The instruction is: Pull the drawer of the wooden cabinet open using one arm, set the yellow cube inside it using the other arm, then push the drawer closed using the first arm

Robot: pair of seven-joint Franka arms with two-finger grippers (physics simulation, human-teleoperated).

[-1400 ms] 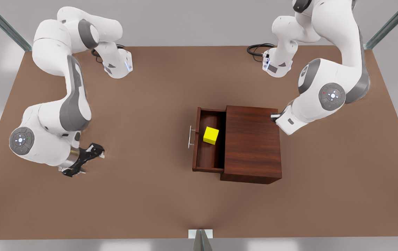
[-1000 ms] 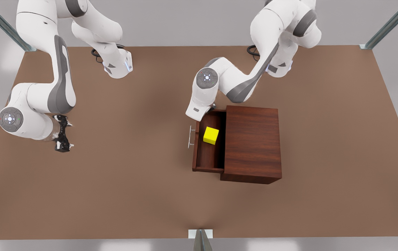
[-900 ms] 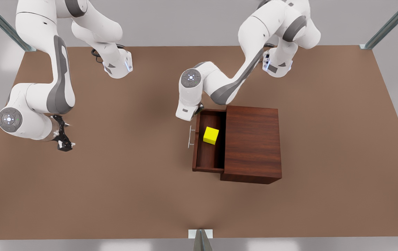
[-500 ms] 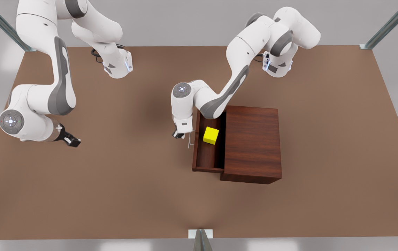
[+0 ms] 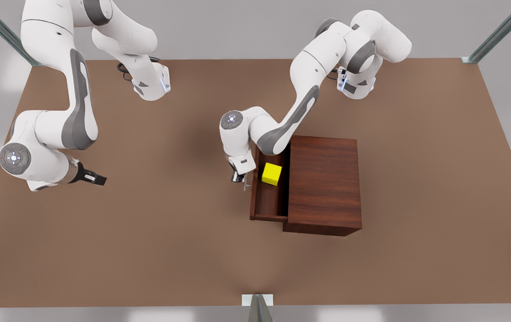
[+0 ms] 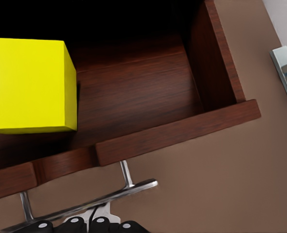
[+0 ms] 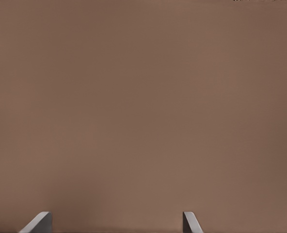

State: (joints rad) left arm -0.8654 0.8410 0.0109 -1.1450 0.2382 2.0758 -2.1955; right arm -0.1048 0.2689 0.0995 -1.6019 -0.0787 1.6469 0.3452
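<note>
Left gripper (image 5: 239,177), fingers closed, is now pressed against the handle (image 6: 85,206); the drawer (image 5: 268,203) has been nudged in slightly with the yellow cube (image 5: 272,174) inside, so closing's underway. Right gripper (image 5: 94,179) is parked well away, fingers spread.

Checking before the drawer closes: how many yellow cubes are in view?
1. The yellow cube sits inside the open drawer, near the left gripper at the handle. The cabinet could hide others.

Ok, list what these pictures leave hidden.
- Drawer rear: front view, under the cabinet top; left wrist view, lost in shadow.
- Handle: front view, mostly behind the left gripper; left wrist view, one end cut by the edge.
- Cube: left wrist view, cut by the edge.
- Right gripper: right wrist view, the edge cuts all but the fingertips.
</note>
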